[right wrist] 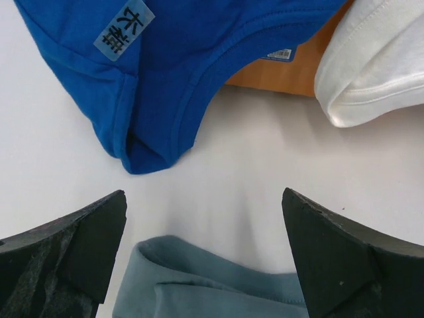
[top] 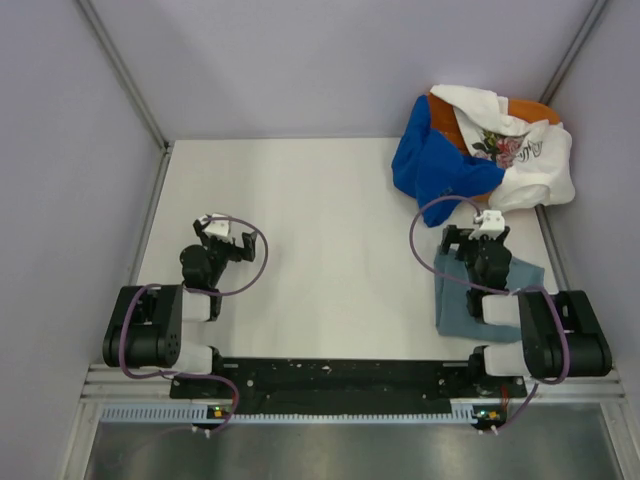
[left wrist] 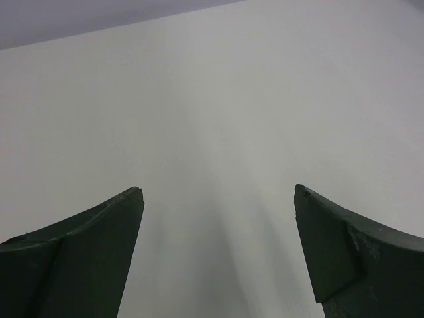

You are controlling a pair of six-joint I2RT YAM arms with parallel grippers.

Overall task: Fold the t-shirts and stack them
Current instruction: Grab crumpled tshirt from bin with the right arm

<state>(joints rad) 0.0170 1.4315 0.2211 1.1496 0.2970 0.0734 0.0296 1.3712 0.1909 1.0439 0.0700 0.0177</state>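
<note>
White counter [top: 320, 250] fills the walled cell, bare under the left gripper [left wrist: 218, 192], whose jaws stand wide apart with nothing between them and nothing but flat surface ahead.

The right gripper [right wrist: 204, 195] is also spread wide and empty. Directly beneath it, reaching back under its arm, lies the grey-blue t-shirt [top: 455, 310], folded into a flat packet on the counter. Ahead of it and to its left, the royal-blue t-shirt [right wrist: 165, 66] spills down onto the counter. Ahead and to its right, a rounded edge of the white t-shirt [right wrist: 377, 66] hangs down. Between those two, straight ahead, a strip of the orange basket [right wrist: 285, 76] shows, and both shirts are draped over it in a loose heap.

As I judge it, about a third of the work is done. One tee is folded and could serve as the bottom of the stack, while the blue and white tees are not yet spread, folded or stacked.

The folded grey-blue tee looks close to square. Its slightly longer side seems to run across the right gripper, left to right and a little skewed, with a rolled fold edge facing forward. The arm hides much of it, so this is tentative. The blue tee's lowest lobe points back toward the right gripper, and its curved ribbed hem opens toward the basket. Crumpled as it is, I cannot tell its long axis.
</note>
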